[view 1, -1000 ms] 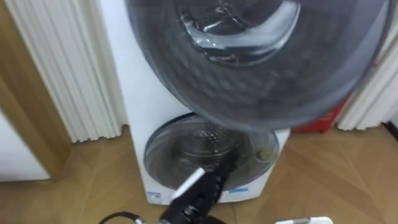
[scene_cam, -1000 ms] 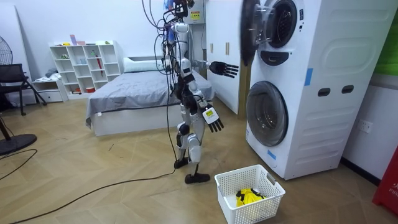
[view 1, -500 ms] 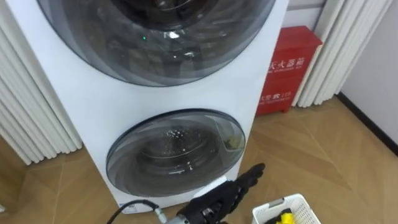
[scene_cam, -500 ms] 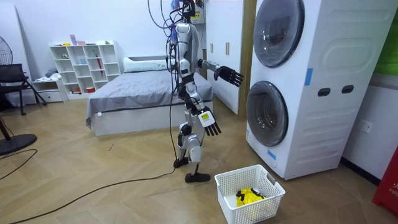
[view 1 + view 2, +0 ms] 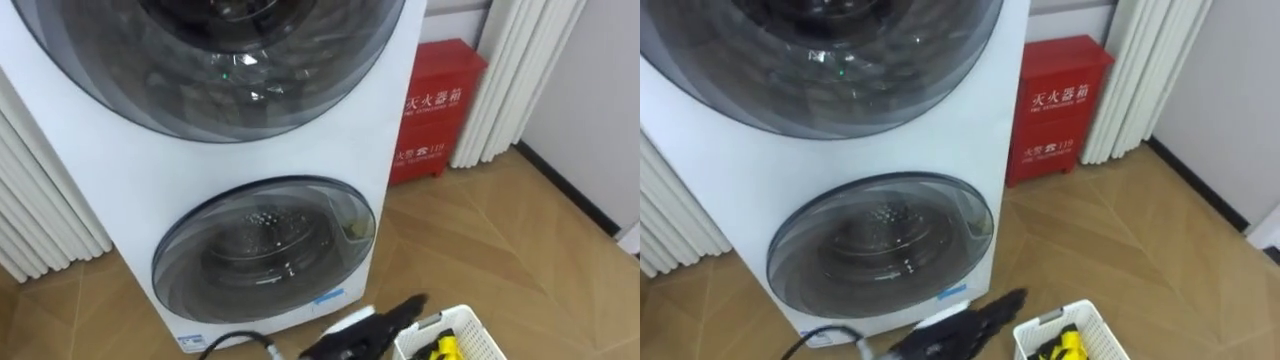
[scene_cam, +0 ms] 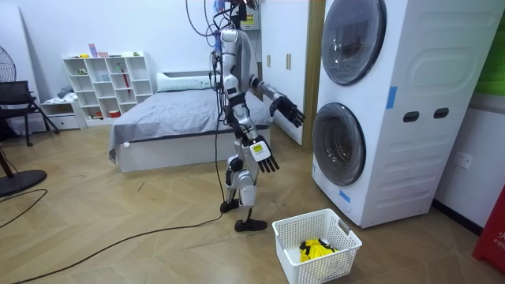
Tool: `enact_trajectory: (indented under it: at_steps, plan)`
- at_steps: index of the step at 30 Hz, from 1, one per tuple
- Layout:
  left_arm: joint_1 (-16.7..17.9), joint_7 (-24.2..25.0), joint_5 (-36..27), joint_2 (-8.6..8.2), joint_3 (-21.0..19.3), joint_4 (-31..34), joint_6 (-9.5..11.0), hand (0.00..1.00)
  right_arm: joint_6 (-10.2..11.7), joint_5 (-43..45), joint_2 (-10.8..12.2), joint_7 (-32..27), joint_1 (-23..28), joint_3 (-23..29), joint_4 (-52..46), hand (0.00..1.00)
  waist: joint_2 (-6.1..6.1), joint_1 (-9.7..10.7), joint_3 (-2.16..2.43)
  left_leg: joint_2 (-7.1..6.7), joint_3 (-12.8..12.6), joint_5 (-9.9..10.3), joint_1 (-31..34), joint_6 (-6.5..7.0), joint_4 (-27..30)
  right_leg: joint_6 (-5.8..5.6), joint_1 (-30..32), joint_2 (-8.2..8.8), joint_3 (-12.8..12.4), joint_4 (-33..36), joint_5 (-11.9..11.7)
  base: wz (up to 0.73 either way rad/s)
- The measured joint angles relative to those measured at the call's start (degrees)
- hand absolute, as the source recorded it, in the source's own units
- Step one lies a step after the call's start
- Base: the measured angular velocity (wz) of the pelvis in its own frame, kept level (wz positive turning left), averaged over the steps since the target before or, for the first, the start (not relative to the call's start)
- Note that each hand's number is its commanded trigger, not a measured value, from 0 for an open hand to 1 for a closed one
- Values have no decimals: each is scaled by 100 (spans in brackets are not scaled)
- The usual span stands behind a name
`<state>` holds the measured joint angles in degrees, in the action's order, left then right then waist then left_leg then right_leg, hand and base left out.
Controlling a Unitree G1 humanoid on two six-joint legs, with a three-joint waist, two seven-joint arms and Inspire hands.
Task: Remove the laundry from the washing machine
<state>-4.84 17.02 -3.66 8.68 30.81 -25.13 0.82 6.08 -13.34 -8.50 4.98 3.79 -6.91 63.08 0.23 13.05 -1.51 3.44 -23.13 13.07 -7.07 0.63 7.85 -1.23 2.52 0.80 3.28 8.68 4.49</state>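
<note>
Yellow clothes [image 6: 314, 249] are seen heaped in the white basket [image 6: 316, 267] on the wood floor [image 6: 142, 237], down and to the right of the right hand [image 5: 385, 322], which is hung low, fingers straight and empty. The left hand [image 6: 289, 111] is raised nearer the washing machine [image 6: 410, 158], spread and empty; its lower door [image 5: 262, 250] and upper door [image 5: 240, 60] are closed

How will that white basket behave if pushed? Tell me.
Probably light: the white basket has slotted plastic walls and few yellow clothes inside. It would likely slide on the smooth wooden floor, perhaps tipping if pushed high.
</note>
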Motion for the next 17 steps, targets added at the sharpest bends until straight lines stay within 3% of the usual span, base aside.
enact_trajectory:
  at_steps: [2, 4, 6, 7, 9, 13, 17]
  plan:
    - [258, -275, 217, -22, -380, -803, 179, 0, 2, -185, 19, -3, 111, 95, 64, 0, -30, -239, 4, 4, 76, -4, -71, -7, 3, 33, -50, -18, -2, -10, 22, -15]
    - [539, -622, 209, 11, -835, -1552, 200, 0, -30, -445, 26, -11, 166, 130, 124, 0, -44, -375, 34, 16, 244, 3, -69, -19, 5, 52, -59, -37, 22, -8, 53, -2]
    - [881, -1022, 216, 29, -1701, -2538, 270, 0, -81, -796, 70, 0, 255, 254, 255, 0, -91, -581, 67, 30, 457, 3, -62, -26, 4, 73, -103, -45, 101, -6, 109, 18]
    - [977, -1110, 215, 39, -1924, -2741, 282, 0, -87, -854, 85, 25, 277, 358, 313, 0, -100, -585, 80, 34, 481, 4, -61, -28, 4, 75, -116, -43, 144, -6, 124, 31]
    - [1336, -1452, 174, 134, -2653, -3323, 387, 0, -101, -1151, 110, 110, 397, 587, 387, 0, -68, -861, 118, 104, 489, 77, -115, -152, 5, 94, -153, -87, 326, -19, 159, 13]
    - [1769, -1928, -3, 196, -3236, -3706, 431, 0, -111, -1334, 124, 285, 402, 595, 487, 0, -55, -1059, 116, 107, 775, 84, -163, -162, -2, 103, -273, -76, 580, -32, 172, 11]
    - [1907, -2152, -132, -43, -3524, -3766, 429, 0, -156, -1566, 142, 506, 392, 593, 666, 0, -31, -1211, 103, 94, 815, 84, -164, -162, -17, 99, -339, -58, 622, -87, 170, 7]
